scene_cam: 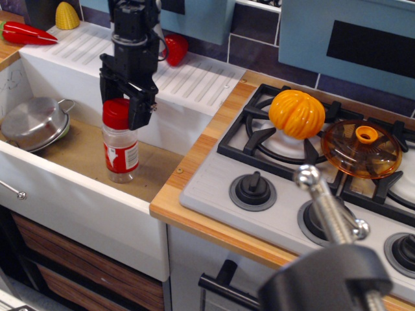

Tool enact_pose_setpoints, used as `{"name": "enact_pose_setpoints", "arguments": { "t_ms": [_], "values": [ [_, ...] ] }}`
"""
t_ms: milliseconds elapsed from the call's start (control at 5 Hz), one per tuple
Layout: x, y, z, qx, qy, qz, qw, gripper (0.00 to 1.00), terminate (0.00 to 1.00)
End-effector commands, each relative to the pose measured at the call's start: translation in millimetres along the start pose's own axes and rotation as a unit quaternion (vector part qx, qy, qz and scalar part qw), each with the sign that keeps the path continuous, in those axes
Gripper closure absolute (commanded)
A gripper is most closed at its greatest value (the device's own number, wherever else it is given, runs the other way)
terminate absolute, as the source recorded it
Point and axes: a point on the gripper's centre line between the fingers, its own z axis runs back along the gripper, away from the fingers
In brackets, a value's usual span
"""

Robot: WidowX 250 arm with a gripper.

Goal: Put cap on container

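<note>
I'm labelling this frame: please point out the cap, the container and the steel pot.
cap [116,112], main camera view, its red side wall.
container [121,154], main camera view, its label.
steel pot [32,122], main camera view, its domed outside.

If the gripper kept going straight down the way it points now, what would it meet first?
The gripper holds the small red screw cap, which appears to sit already on the clear plastic jar; pushing down would press cap against jar, then the sink floor.
</note>
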Motion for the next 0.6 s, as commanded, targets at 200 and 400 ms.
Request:
{"name": "enact_pose_setpoints", "arguments": {
  "t_ms": [200, 400],
  "values": [
    [1.9, -0.3, 3.9, -0.003, -0.014, 0.011, 0.9998, 0.0, 0.0],
    [1.9, -0.3, 3.9, -0.003, -0.014, 0.011, 0.9998, 0.0, 0.0]
  ]
}}
